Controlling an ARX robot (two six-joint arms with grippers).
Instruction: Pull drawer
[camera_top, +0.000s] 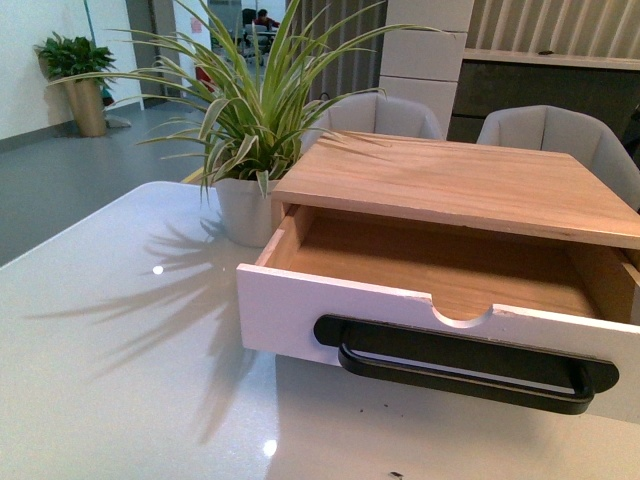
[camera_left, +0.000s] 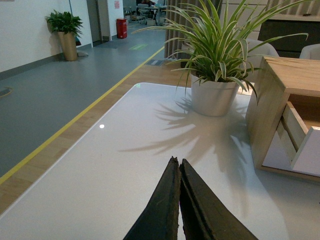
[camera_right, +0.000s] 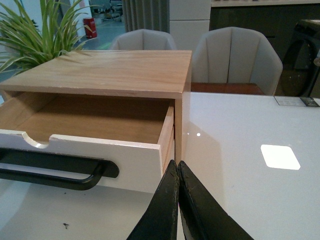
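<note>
The drawer (camera_top: 290, 305) stands pulled out of its light wood cabinet (camera_top: 470, 180), showing a bare wood inside. Its white front carries a long black bar handle (camera_top: 465, 370) and a half-round notch in the top edge. In the right wrist view the drawer (camera_right: 125, 155) and its handle (camera_right: 55, 172) sit just beyond my right gripper (camera_right: 176, 163), which is shut with nothing in it, near the drawer's right front corner. My left gripper (camera_left: 177, 160) is shut and empty over the white table, to the left of the cabinet (camera_left: 275, 100). Neither gripper shows in the front view.
A potted spider plant (camera_top: 245, 140) stands on the white table (camera_top: 110, 330) by the cabinet's left side. Two grey chairs (camera_right: 235, 55) are behind the table. The table's left edge (camera_left: 75, 145) borders a grey floor with a yellow line.
</note>
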